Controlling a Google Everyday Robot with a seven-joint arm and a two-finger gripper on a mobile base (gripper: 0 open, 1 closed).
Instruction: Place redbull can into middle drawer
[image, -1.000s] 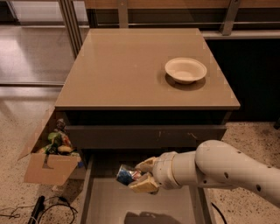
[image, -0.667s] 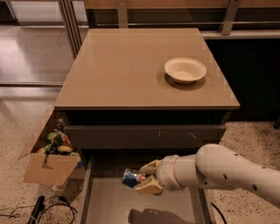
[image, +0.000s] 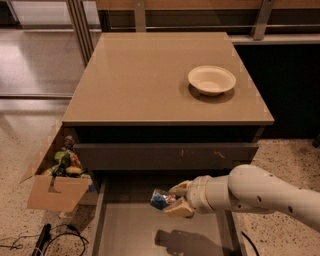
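The redbull can (image: 160, 199), blue and silver, lies sideways between the fingers of my gripper (image: 172, 198). The gripper is shut on it and holds it above the floor of the open middle drawer (image: 130, 235), a wide shallow grey-brown tray pulled out below the cabinet. My white arm (image: 260, 196) reaches in from the right. The can's shadow falls on the drawer floor under the gripper.
A cream round bowl (image: 211, 79) sits on the cabinet top (image: 150, 80) at the right. The dark upper drawer front (image: 165, 156) is closed. An open cardboard box (image: 55, 180) with several items stands at the left. Cables (image: 40, 242) lie on the floor.
My gripper has moved slightly right and down over the drawer with the can still held in it.
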